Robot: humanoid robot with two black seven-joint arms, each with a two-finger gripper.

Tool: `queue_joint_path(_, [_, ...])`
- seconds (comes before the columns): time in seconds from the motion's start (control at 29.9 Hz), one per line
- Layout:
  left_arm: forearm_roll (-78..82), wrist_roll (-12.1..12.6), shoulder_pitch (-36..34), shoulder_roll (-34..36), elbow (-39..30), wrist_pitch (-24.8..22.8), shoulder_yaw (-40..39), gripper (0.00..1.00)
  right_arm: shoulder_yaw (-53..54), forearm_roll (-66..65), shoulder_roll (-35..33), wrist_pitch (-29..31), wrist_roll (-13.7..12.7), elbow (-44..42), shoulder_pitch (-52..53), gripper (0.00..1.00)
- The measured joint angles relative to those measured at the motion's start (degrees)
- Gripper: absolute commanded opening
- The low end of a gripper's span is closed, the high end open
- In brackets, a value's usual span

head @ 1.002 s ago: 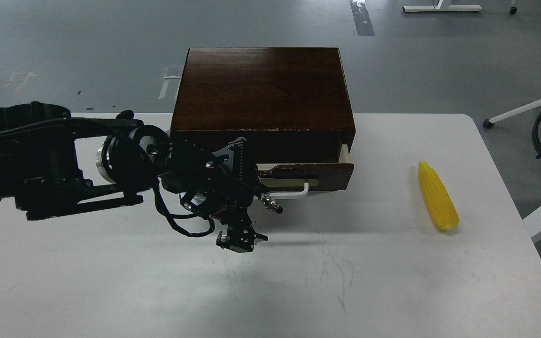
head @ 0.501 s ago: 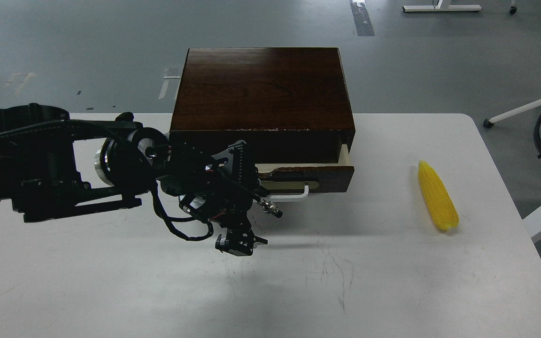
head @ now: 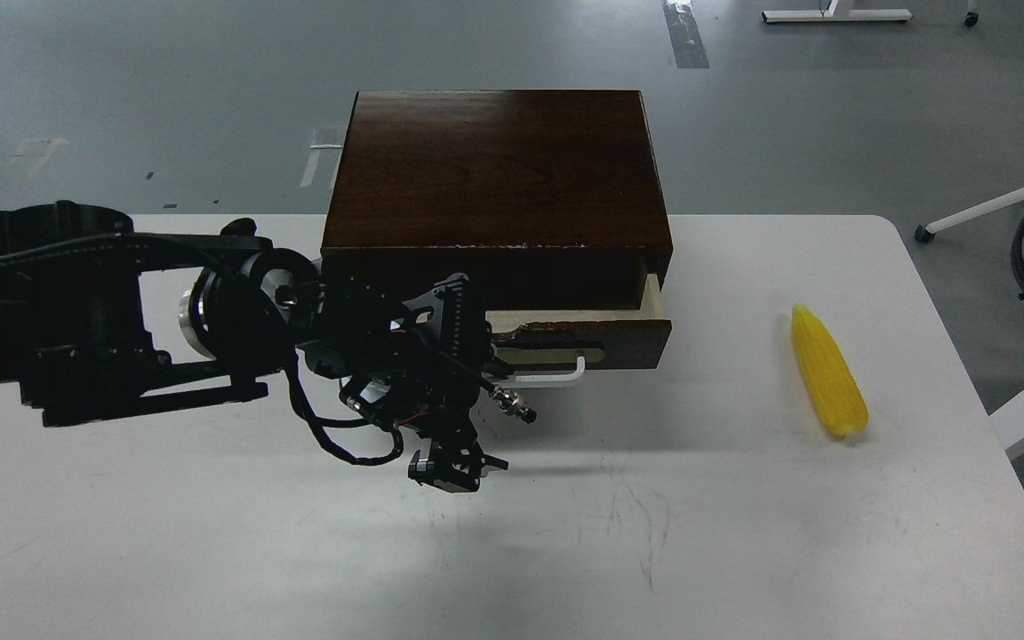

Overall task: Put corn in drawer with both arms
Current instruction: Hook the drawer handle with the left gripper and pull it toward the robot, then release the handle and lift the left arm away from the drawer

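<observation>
- The white table [head: 210, 551] fills the near part of the view; its bare surface carries faint scuffs and scratches toward the middle.
- The left arm [head: 103, 329] comes in from the left edge, low over the table, black with a silver joint ring and looped black cables hanging beneath the wrist.
- The left gripper [head: 457, 468] sits at the arm's far end, pointing down toward the table just in front of the drawer's left half. It is dark and seen small, so I cannot tell whether its jaws are wide or closed; one finger is hooked on the drawer's white handle.
- The corn [head: 828, 371] lies flat on the table at the right, well apart from the gripper and to the right of the drawer, its pointed tip away from the camera and its blunt end nearer.
- The drawer [head: 619, 338] is pulled a short way out of the dark wooden casing [head: 494, 169], showing a strip of pale wood along its top and right side. Its white handle [head: 556, 378] is partly hidden by the wrist of the left arm.
- The right arm is out of view.
- Beyond the table lies a grey floor [head: 121, 89] with tape marks, and white chair legs [head: 992, 209] at the far right.
</observation>
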Motion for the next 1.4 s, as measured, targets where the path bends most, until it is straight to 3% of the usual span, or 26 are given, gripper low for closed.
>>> queue_joint_path(1.07, [-0.28,-0.11,-1.15,1.72,-2.46,0.0,0.21,0.97,-0.18,0.0,-1.0,0.0,0.0,0.0,0.9,1.0])
queue_joint_path(1.4, [-19.5,0.06,-2.83,4.86,-1.79,0.0,-8.31,0.98,-0.7,-0.06,-1.38,0.0,-0.08,0.14,0.91,1.0])
